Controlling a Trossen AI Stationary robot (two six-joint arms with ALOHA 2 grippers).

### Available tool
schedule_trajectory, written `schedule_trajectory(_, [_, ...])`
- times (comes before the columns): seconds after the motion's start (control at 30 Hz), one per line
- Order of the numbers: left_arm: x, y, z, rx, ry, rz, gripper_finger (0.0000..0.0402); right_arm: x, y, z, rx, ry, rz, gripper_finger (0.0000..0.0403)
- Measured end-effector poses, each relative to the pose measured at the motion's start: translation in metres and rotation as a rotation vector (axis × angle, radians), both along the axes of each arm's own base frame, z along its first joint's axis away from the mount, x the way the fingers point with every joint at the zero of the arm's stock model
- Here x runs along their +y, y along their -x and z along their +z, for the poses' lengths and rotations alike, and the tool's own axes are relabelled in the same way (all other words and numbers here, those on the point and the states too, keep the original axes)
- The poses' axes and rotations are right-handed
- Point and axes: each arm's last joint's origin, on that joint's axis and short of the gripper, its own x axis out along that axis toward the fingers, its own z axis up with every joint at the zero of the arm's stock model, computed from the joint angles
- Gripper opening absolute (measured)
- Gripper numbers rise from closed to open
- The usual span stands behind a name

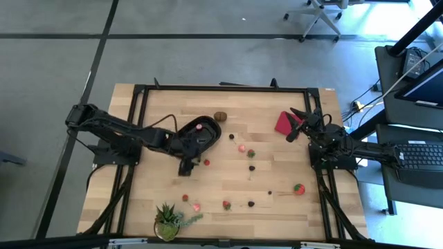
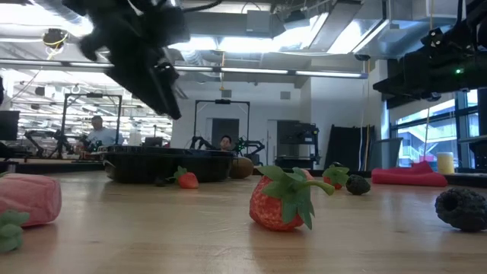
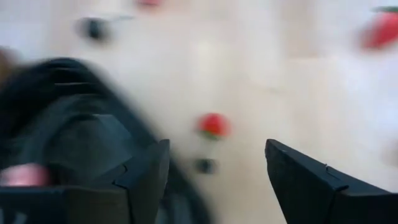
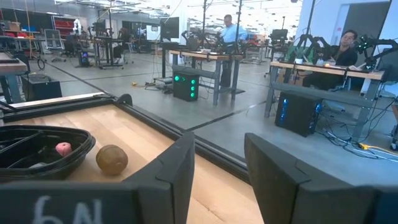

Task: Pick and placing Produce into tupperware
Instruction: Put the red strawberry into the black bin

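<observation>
- Landmark throughout: the black tupperware, which sits on the wooden table left of centre, toward the far edge.
- Left gripper — at the near edge of the tupperware, partly over its rim. The left wrist view shows its fingers spread wide with nothing between them; the tray wall lies under one finger.
- Inside the tupperware: one pink fruit piece, at the far end of the tray, well clear of the left gripper.
- Just beside the tupperware's near-right edge, on bare wood: a small red piece, close to the left gripper but not touching it.
- Brown round piece — just right of the tupperware's far end, apart from it.
- Further right of the tupperware: scattered red strawberries and dark berries across the table's middle and near side.
- Flat red square — well right of the tupperware.
- Right gripper — well right of the tupperware, beside the red square; fingers partly apart, holding nothing.
</observation>
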Motion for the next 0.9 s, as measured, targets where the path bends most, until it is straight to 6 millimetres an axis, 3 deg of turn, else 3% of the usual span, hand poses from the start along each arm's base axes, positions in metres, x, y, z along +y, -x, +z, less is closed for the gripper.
schedule_trajectory(0.2, [-0.034, 0.008, 0.000, 0.034, 0.168, -0.099, 0.0248, 0.000, 0.000, -0.001, 0.005, -0.001, 0.000, 0.0142])
schedule_trajectory(0.47, [-0.077, 0.022, 0.001, -0.004, 0.142, -0.109, 0.0247, 0.000, 0.000, -0.002, 0.021, -0.003, 0.000, 0.0142])
schedule_trajectory(0.67, [-0.095, 0.032, 0.001, -0.009, 0.139, -0.120, 0.0247, 0.000, 0.000, -0.002, 0.025, 0.001, -0.001, 0.0142])
schedule_trajectory(0.9, [-0.114, 0.032, -0.021, 0.048, 0.086, -0.157, 0.0247, 0.000, 0.000, -0.003, 0.049, 0.014, -0.002, 0.0142])
